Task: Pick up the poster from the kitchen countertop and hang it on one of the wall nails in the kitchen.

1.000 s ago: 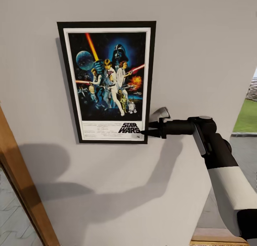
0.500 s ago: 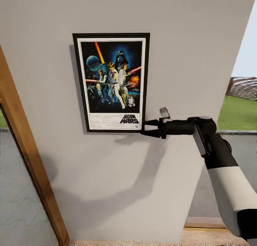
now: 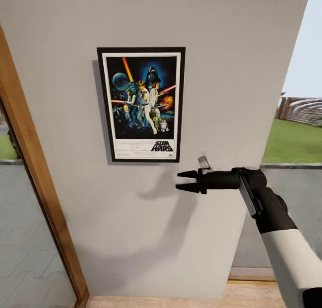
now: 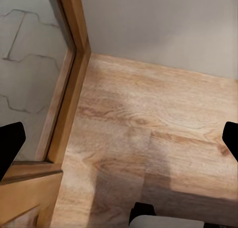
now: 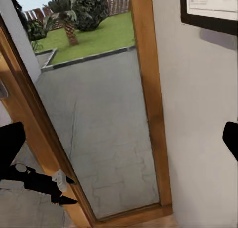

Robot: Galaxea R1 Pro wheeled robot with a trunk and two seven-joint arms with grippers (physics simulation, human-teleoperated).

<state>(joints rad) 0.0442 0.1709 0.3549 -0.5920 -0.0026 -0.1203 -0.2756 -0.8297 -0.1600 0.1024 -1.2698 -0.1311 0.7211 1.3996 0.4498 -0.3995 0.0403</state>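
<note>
Now the right gripper (image 3: 187,181) hangs open and empty below the hung poster (image 3: 141,104)

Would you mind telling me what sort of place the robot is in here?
Probably a room in a house, beside a glazed door: a framed poster hangs on a plain grey wall, the floor is wood, and a lawn lies outside.
</note>
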